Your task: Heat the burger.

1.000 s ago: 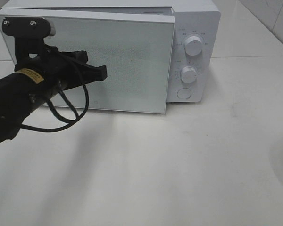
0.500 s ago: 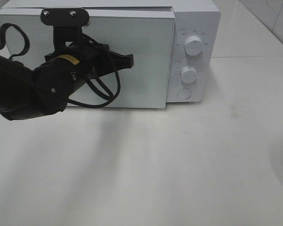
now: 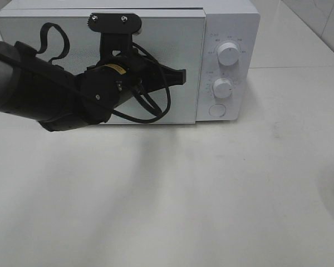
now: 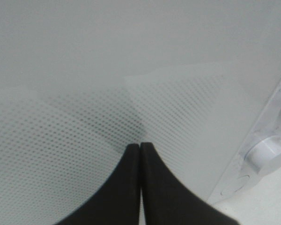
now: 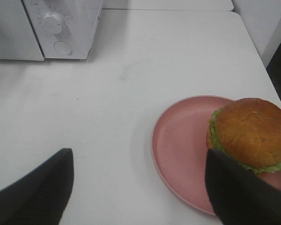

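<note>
The left gripper [image 3: 181, 76] is pinched fully together with nothing between its fingers, its tips against the dotted glass of the microwave door [image 3: 172, 33]. Just beyond the tips, toward the right, the control panel carries two knobs [image 3: 227, 54] and a round button [image 3: 217, 110]. The right gripper [image 5: 140, 187] stands wide apart and holds nothing, above the white table [image 5: 131, 70]. The burger [image 5: 250, 133] sits on a pink plate [image 5: 178, 145] just ahead of its right finger.
</note>
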Action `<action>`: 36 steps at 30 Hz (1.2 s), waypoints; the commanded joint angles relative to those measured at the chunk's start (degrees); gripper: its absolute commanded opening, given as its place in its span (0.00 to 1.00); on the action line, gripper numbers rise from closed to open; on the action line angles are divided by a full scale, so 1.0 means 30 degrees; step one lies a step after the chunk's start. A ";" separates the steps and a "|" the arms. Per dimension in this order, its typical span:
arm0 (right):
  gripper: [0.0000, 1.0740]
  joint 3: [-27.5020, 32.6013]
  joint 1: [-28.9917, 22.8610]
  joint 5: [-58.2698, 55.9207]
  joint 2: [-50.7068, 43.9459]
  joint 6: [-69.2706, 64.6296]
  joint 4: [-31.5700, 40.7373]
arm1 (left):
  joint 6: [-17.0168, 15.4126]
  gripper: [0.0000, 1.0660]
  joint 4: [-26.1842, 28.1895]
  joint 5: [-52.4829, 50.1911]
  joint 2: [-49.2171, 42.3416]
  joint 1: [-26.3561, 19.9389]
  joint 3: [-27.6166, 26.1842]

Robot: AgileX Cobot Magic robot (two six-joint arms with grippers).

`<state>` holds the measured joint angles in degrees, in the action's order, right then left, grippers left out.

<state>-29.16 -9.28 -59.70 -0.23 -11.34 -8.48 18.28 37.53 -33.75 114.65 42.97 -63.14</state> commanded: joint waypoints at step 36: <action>0.70 0.0038 0.0134 0.0057 -0.0497 0.0134 0.0019 | 0.3457 0.03 0.1471 0.7181 -0.4679 0.0707 0.3533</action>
<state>-29.16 -9.28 -59.70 -0.23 -11.34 -8.48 28.30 41.54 -13.69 101.59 45.09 -52.83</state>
